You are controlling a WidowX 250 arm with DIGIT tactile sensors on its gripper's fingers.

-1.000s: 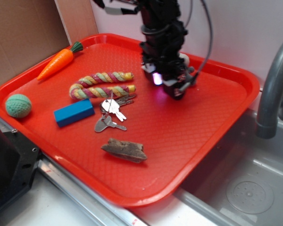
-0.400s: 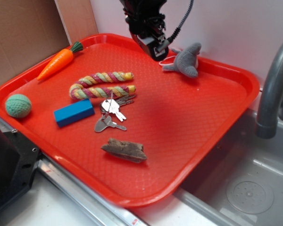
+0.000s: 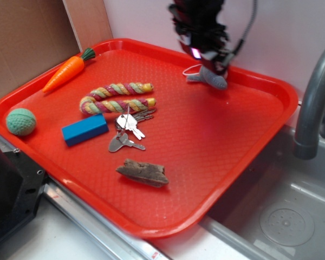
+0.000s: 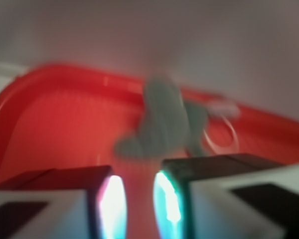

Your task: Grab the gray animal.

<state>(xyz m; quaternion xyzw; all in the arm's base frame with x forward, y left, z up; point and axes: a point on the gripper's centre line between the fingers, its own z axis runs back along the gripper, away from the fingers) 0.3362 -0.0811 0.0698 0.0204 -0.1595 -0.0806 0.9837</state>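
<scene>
The gray animal (image 3: pixel 214 80) lies at the back of the red tray (image 3: pixel 216 141), near its far rim, a thin white loop (image 3: pixel 190 70) at its left. My gripper (image 3: pixel 208 58) hangs just above it and hides its upper part. The wrist view is blurred: the gray animal (image 4: pixel 162 119) lies ahead of the fingertips, beyond the gripper (image 4: pixel 139 181). The jaws stand a narrow gap apart, with only red tray showing between the lit pads (image 4: pixel 113 201), so the gripper is open and holds nothing.
On the tray lie a carrot toy (image 3: pixel 67 70), a twisted rope toy (image 3: pixel 117 97), a blue block (image 3: pixel 85 129), keys (image 3: pixel 129 129), a brown wood chunk (image 3: pixel 143 172) and a green ball (image 3: pixel 21 121). A sink with a gray faucet (image 3: pixel 314 103) sits to the right.
The arm rose near the tray's back, moving only a little sideways, and now hangs over the gray animal. Nothing else on the tray moved.
</scene>
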